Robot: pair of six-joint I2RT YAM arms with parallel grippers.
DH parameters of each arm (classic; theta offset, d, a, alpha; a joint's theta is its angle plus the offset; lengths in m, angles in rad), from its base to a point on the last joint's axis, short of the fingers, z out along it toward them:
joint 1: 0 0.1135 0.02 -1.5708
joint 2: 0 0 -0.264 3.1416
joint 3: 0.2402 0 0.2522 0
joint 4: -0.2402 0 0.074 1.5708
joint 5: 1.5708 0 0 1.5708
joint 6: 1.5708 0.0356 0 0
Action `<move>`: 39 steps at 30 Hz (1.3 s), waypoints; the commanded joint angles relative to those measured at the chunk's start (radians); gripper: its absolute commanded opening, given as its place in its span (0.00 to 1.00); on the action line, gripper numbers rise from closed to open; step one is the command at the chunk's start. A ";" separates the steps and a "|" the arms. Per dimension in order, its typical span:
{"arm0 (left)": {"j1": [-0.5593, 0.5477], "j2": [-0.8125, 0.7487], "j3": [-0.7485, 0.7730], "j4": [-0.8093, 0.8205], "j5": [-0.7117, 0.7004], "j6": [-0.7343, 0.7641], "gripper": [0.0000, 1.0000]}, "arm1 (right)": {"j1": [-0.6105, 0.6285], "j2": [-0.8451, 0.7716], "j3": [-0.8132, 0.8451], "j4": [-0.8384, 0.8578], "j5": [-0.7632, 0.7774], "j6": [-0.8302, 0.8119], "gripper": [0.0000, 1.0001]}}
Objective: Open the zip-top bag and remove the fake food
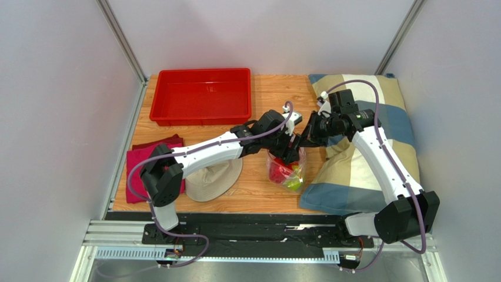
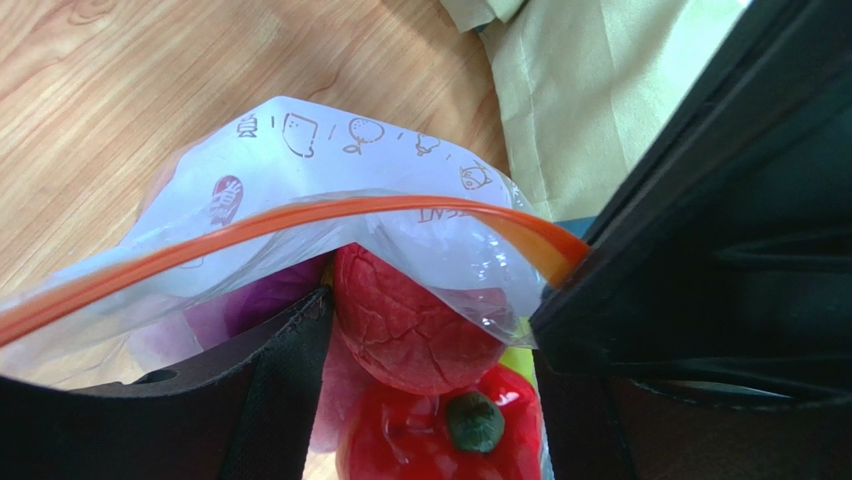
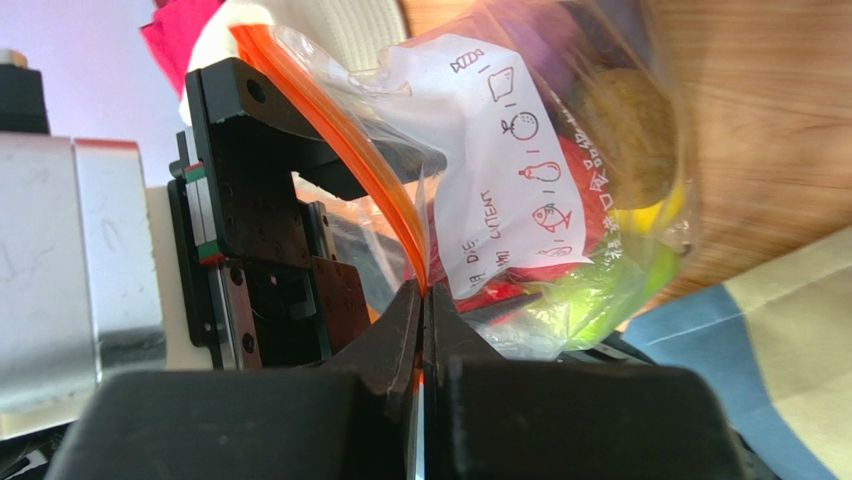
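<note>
Table [image 1: 264,94]: wooden, lay under the red tray [image 1: 201,97] and spread out nearer than it and to its right.
Pillow [image 1: 347,176]: checked in beige and blue, lay to the right of the red tray, along the right side.
Red tray: stood at the far left, with nothing inside.
Left arm [image 1: 206,153]: reached from near-left of the red tray toward a place nearer than its right corner.
Right arm [image 1: 382,158]: rose well to the right of the red tray, over the pillow, and bent back toward the tray side.
Hat [image 1: 214,179]: beige, lay nearer than the red tray, partly under the left arm.
Red cloth [image 1: 136,161]: folded, lay nearer than the left end of the red tray.
Zip-top bag [image 1: 286,170]: stood upright nearer than the red tray and to the right of it, orange zipper strip on top, white label with small drawings on one wall.
Left gripper [image 2: 435,310]: jaws spread wide at the mouth of the bag, nothing pinched; could not tell whether the fingers were inside the plastic.
Right gripper [image 3: 422,310]: jaws pressed together on the orange strip at the edge of the bag.
Fake food [image 1: 285,173]: all inside the bag; seen through the plastic were a round red piece [image 2: 415,320], a red pepper [image 2: 420,440] with green stem, a purple piece [image 2: 260,300], a yellow-green piece [image 3: 600,290] and a brownish piece [image 3: 625,130].
</note>
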 commanded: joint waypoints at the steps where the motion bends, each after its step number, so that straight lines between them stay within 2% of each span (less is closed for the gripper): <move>1: 0.003 0.085 0.056 0.064 -0.062 -0.012 0.73 | 0.021 -0.038 0.039 -0.081 -0.168 -0.019 0.00; 2: 0.001 0.093 0.054 0.067 -0.054 -0.008 0.68 | 0.016 -0.037 0.040 -0.087 -0.168 -0.022 0.00; 3: 0.001 0.095 0.053 0.067 -0.044 -0.006 0.55 | 0.012 -0.036 0.040 -0.088 -0.166 -0.025 0.00; 4: 0.001 0.095 0.054 0.062 -0.041 -0.005 0.48 | 0.004 -0.038 0.042 -0.090 -0.162 -0.030 0.00; 8: 0.001 0.063 0.074 0.027 -0.047 0.038 0.27 | -0.004 -0.035 0.048 -0.104 -0.131 -0.059 0.00; 9: 0.001 0.055 0.083 -0.014 -0.066 0.044 0.04 | -0.002 -0.035 0.048 -0.105 -0.130 -0.062 0.00; 10: 0.001 0.047 0.095 -0.036 -0.077 0.051 0.00 | -0.004 -0.035 0.048 -0.105 -0.127 -0.065 0.00; 17: 0.000 -0.084 0.120 -0.149 -0.048 0.104 0.00 | -0.002 -0.032 0.079 -0.153 0.001 -0.123 0.00; 24: 0.010 -0.166 0.169 -0.349 0.031 0.098 0.00 | -0.002 -0.012 0.165 -0.206 0.093 -0.179 0.00; 28: 0.067 -0.192 0.224 -0.361 0.194 0.032 0.00 | -0.002 -0.018 0.145 -0.208 0.111 -0.191 0.00; 31: 0.078 -0.171 0.264 -0.444 0.147 0.043 0.00 | -0.002 -0.035 0.134 -0.200 0.117 -0.191 0.00; 33: 0.080 -0.165 0.270 -0.485 0.026 0.064 0.00 | -0.002 -0.036 0.139 -0.200 0.120 -0.191 0.00; 35: 0.080 -0.172 0.260 -0.479 -0.106 0.060 0.00 | -0.004 -0.035 0.149 -0.213 0.124 -0.192 0.00; 39: 0.080 -0.175 0.224 -0.423 -0.232 0.052 0.00 | -0.002 -0.043 0.154 -0.211 0.113 -0.185 0.00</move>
